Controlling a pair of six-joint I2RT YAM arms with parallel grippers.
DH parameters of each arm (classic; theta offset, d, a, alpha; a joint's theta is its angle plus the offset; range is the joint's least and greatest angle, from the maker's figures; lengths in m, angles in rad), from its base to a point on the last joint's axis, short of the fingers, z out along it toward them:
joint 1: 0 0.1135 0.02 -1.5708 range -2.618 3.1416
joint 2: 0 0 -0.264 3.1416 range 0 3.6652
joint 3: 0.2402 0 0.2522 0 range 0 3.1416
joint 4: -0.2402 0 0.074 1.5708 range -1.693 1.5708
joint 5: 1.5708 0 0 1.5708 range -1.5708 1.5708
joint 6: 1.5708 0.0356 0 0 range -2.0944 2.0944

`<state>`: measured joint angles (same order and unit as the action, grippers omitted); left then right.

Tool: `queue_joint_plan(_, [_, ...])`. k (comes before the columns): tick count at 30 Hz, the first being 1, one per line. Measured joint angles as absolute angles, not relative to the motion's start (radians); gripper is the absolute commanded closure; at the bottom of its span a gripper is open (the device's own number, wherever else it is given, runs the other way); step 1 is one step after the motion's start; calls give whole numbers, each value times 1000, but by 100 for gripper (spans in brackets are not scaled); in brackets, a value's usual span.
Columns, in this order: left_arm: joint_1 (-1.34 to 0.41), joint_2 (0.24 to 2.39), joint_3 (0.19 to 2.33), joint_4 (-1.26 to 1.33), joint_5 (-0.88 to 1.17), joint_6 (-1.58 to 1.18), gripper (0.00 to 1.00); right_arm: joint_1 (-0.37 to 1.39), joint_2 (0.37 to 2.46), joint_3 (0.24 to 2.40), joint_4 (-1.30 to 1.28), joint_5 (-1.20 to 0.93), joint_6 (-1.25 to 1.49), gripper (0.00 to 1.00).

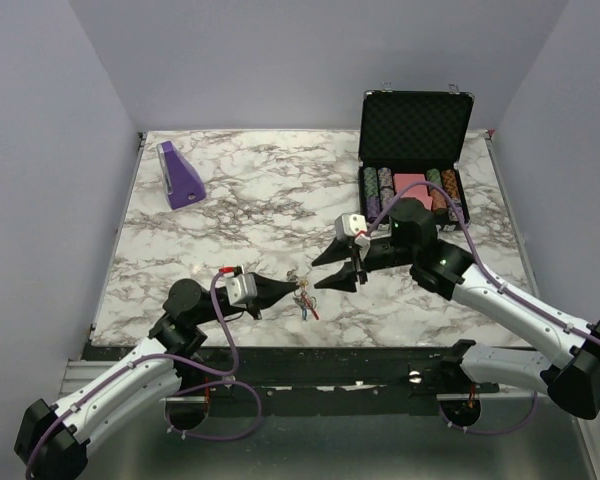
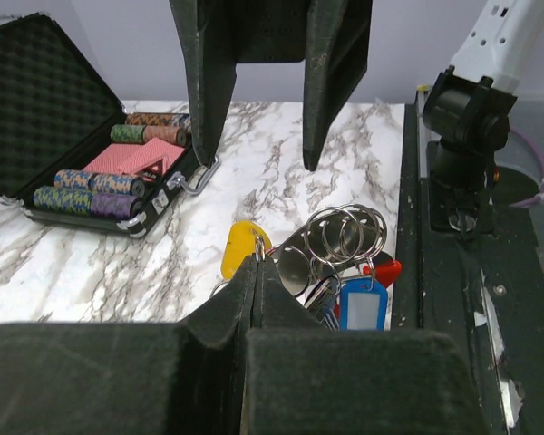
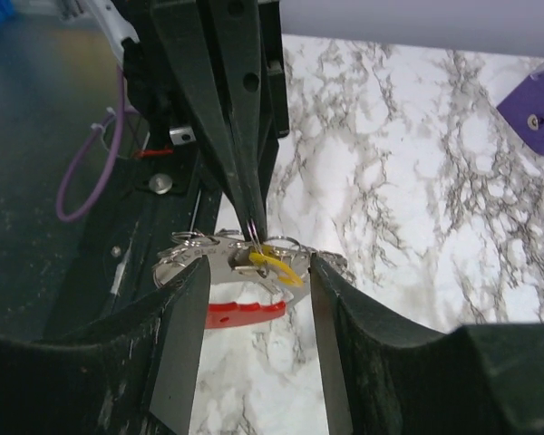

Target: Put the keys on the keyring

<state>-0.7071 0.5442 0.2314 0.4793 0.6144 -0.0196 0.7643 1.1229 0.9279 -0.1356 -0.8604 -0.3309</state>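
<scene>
The left pincer (image 2: 257, 263) was pressed together on a thin ring of the keyring (image 2: 344, 237), which hung above the table. The right pincer (image 1: 316, 275) stood spread astride it, holding nothing. It should close low on the yellow key (image 2: 240, 249) alone while the left holds steady.

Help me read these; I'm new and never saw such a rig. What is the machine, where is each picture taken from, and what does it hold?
Two robot arms are bolted at a marble table's near edge. One picture looks down from above; the other two come from a camera on each wrist. The left gripper is shut on a thin ring of the keyring, right by a yellow-headed key. The right gripper stands open, empty. Farther back: an open poker chip case and a purple wedge.
</scene>
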Motion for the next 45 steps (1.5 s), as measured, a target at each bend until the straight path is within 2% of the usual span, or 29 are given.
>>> queue_joint_plan(5, [-707, 550, 152, 657, 614, -93, 100, 749, 1088, 822, 70, -899, -224, 41])
queue_joint_plan(9, [-707, 555, 133, 709, 628, -126, 100, 738, 1063, 791, 131, -939, -233, 37])
queue_joint_plan(19, [-706, 555, 230, 557, 750, -87, 100, 744, 1040, 786, -68, -962, -650, 35])
queue_joint_plan(27, [-706, 604, 287, 465, 805, -36, 100, 814, 1061, 790, -154, -962, -782, 36])
queue_joint_plan(31, [-706, 639, 305, 426, 820, -4, 100, 836, 1073, 793, -167, -962, -803, 42])
queue_joint_plan(39, [-702, 659, 335, 389, 845, 40, 100, 839, 1076, 794, -174, -958, -813, 67])
queue_joint_plan(45, [-702, 659, 336, 366, 854, 46, 100, 839, 1076, 794, -162, -951, -795, 78])
